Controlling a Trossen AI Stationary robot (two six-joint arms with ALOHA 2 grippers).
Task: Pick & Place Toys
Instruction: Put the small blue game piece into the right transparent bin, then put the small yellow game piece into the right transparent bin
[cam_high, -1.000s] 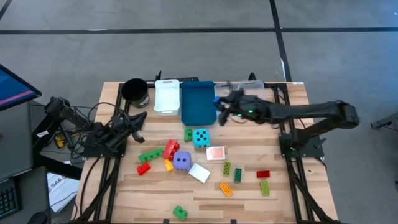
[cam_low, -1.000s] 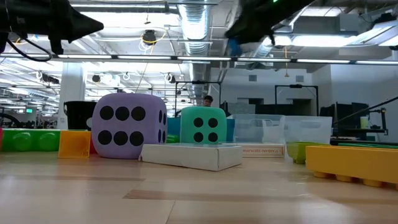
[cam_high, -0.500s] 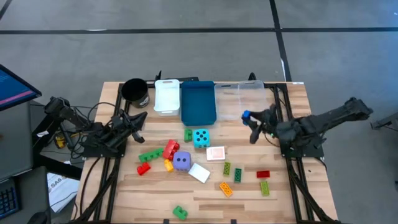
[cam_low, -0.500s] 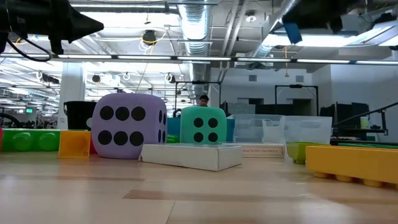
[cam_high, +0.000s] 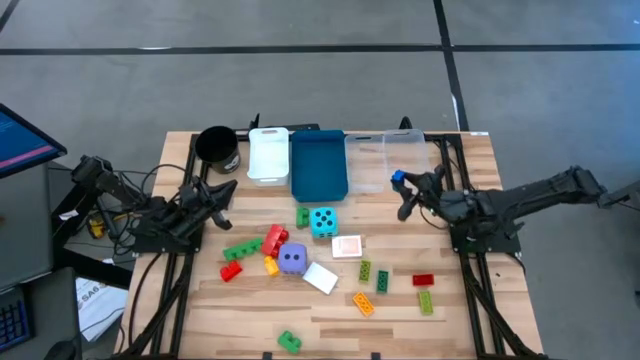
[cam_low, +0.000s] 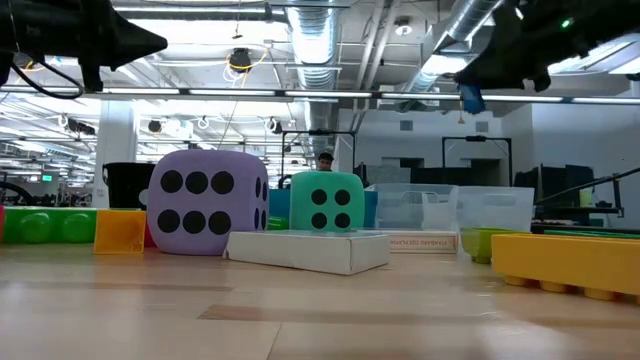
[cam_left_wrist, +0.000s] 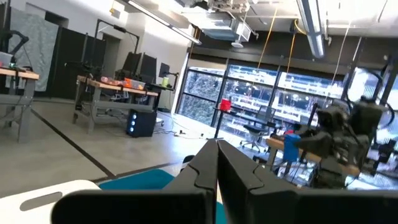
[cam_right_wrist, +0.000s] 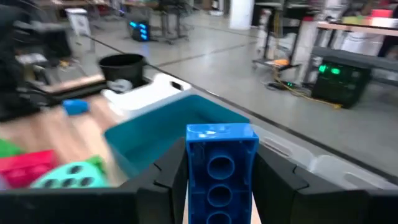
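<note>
My right gripper is shut on a blue brick, high over the table by the near edge of the clear bin. The brick also shows in the low view. My left gripper waits shut and empty near the black cup. A cyan die, a purple die, white cards and several red, green, yellow and orange bricks lie on the table's middle. My right gripper pinches the blue brick by its two opposite long sides between its two fingers. The fingers come roughly level from the table's right side. The brick stands on end between them, its face with round holes toward the wrist camera, lifted clear of table and bins.
A white bin, a blue bin and the clear bin stand side by side at the table's far edge. A green brick lies near the front edge. Bare wood shows at the table's front left and far right.
My right gripper has carried the blue brick from over the blue bin's right edge toward the table's right, to the clear bin's near edge, as the arm drew back. It has stayed shut on the brick, which has sunk a little over the last half second.
</note>
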